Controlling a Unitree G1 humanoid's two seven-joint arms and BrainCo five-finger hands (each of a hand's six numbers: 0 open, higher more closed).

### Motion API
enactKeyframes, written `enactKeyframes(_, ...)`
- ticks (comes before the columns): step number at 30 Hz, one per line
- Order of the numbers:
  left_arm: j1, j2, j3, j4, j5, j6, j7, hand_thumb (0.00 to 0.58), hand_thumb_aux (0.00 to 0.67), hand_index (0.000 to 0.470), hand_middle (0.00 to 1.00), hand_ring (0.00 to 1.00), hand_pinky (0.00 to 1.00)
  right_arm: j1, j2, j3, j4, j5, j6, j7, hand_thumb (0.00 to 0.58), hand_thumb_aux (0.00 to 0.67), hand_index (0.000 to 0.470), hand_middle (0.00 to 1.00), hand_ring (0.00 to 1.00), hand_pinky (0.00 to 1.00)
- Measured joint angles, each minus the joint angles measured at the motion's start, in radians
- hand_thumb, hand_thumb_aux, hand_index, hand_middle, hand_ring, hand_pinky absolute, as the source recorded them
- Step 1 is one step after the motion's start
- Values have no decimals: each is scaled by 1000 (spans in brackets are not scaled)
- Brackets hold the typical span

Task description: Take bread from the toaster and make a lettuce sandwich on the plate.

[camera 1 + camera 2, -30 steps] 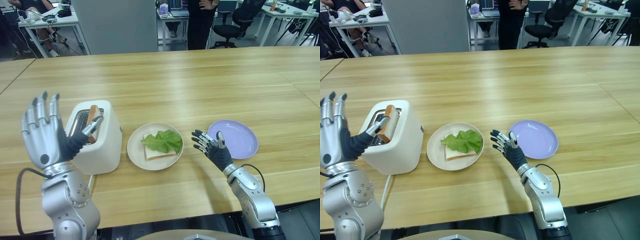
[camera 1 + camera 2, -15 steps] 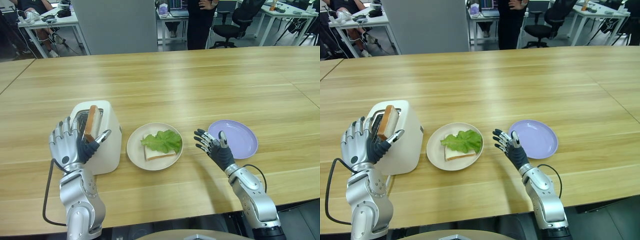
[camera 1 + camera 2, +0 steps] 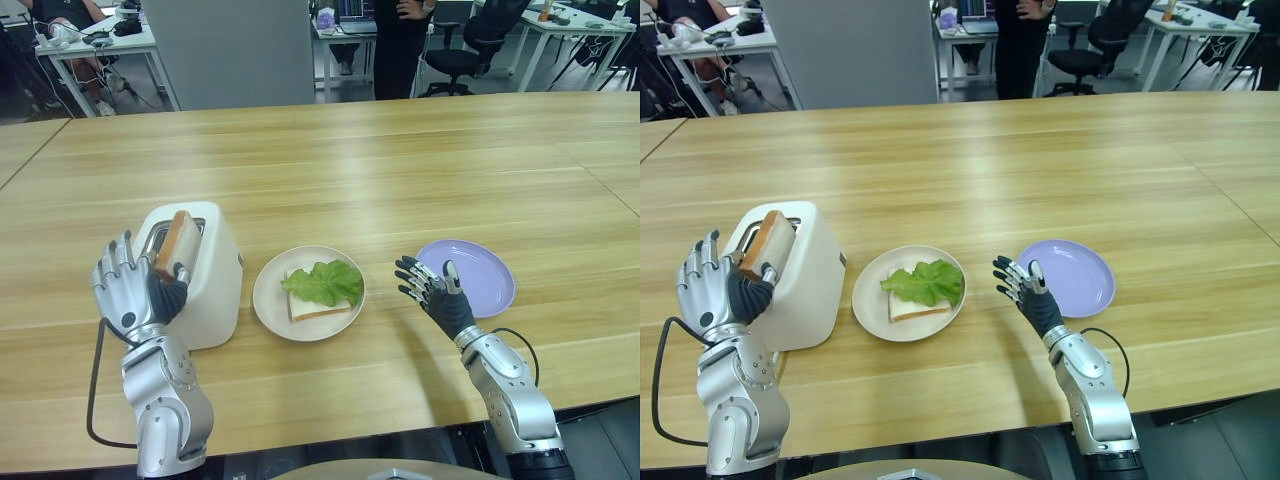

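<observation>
The left hand (image 3: 125, 290) had dropped to the 9 o'clock side of the toaster (image 3: 215, 270) and closed in. The toast slice (image 3: 176, 243) had tipped toward it, standing partly out of the slot. The hand pinched the slice low down with its thumb, its other fingers upright. At the toaster's 3 o'clock sat the white plate (image 3: 270, 300), with lettuce (image 3: 325, 280) lying on a bottom slice (image 3: 310, 308). The right hand (image 3: 432, 297) hung open and empty, fingers spread, at the purple plate's (image 3: 485, 275) 9 o'clock edge.
</observation>
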Motion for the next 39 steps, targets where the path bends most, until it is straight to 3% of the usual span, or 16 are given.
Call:
enactKeyframes(1,-9,-2,2,-6,-11,-2,12,580,670,460,463,463,463,0,0,0,5,-1,-2,0,0,0,0,0,0,0)
enactKeyframes(2,-26,-4,8,-14,-29,-7,28,580,670,460,463,463,463,0,1,0,11,-4,-3,0,0,0,0,0,0,0)
enactKeyframes(3,-40,-5,11,-19,-41,-10,38,580,670,460,1000,1000,1000,0,2,0,15,-4,-3,0,0,0,0,0,0,0)
enactKeyframes(10,-177,-33,86,-29,-262,-86,140,580,670,460,1000,1000,1000,-12,7,0,38,-10,-12,0,0,0,0,0,0,0)
enactKeyframes(16,-288,-104,136,-30,-601,-215,154,580,670,460,1000,1000,1000,-21,12,-3,50,-13,-17,1,0,0,0,0,0,0)
enactKeyframes(20,-321,-151,102,0,-862,-269,31,580,670,460,1000,1000,1000,-30,13,-10,55,-15,-27,-5,0,0,0,0,0,0)
enactKeyframes(25,-326,-170,15,139,-1092,-218,-171,580,670,460,1000,1000,1000,-61,7,-37,30,-57,-90,-47,0,0,0,0,0,0)
enactKeyframes(31,-328,-125,-94,378,-1197,-183,-350,580,670,460,1000,1000,1000,-84,-33,-44,4,-178,-184,-113,0,0,0,0,0,0)
enactKeyframes(39,-392,-191,-136,595,-1200,-264,-289,580,670,460,1000,1000,1000,-91,-87,18,-34,-394,-273,-167,0,0,0,0,0,0)
